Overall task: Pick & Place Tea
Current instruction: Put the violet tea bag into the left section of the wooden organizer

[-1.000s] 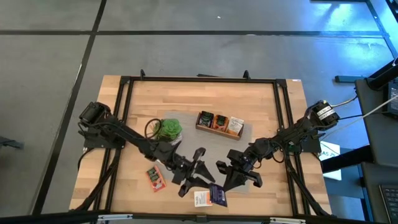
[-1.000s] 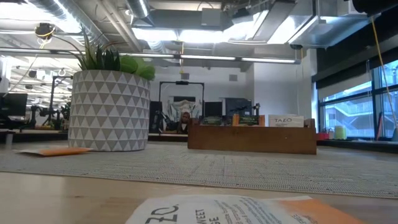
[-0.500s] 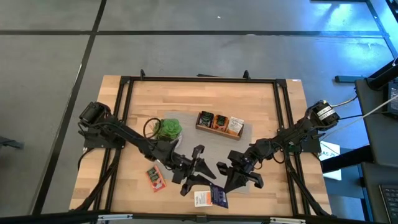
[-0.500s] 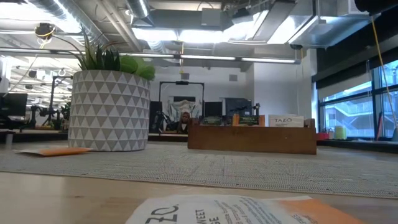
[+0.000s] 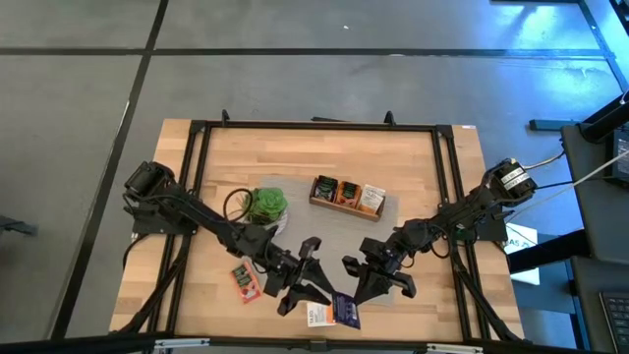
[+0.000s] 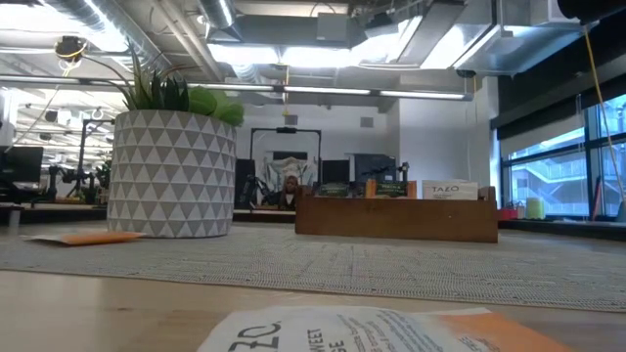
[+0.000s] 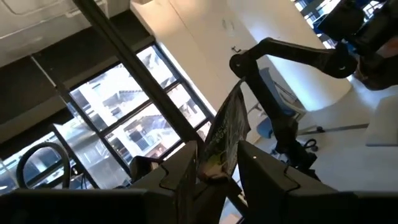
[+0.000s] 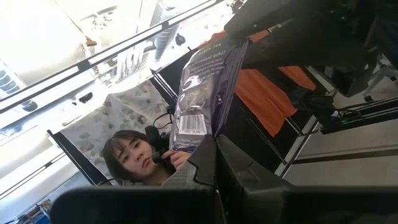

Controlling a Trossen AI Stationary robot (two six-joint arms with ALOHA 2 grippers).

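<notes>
The tea is small flat sachets. My left gripper (image 7: 217, 171), over the mat's near part (image 5: 311, 275), is part open around the edge of a dark purple sachet (image 7: 228, 130). My right gripper (image 8: 214, 152), just right of it (image 5: 358, 275), is shut on the same sachet (image 8: 200, 93). Both point slightly upward. Lying flat near the front edge are an orange-red sachet (image 5: 246, 282) and a white-and-orange one (image 5: 316, 315). More sachets stand in the wooden box (image 5: 346, 197). The low view shows neither gripper. My left gripper's two fingers are part open around the purple sachet's edge. The sachet stands out beyond the fingertips, tilted and lifted clear of the table. My right gripper pinches the purple sachet's lower edge (image 8: 198, 144) between its shut fingers. The sachet sticks up past the fingertips, clear of the table.
A green plant in a patterned pot (image 5: 263, 205) stands on the grey mat (image 5: 334, 231) at the left, beside the box. A black frame (image 5: 314, 126) runs round the wooden table. A person (image 8: 134, 162) sits beyond the table.
My left gripper has turned a little at the wrist and swung slightly toward the table's near left, staying part open. The right arm and the sachets on the table have kept still.
</notes>
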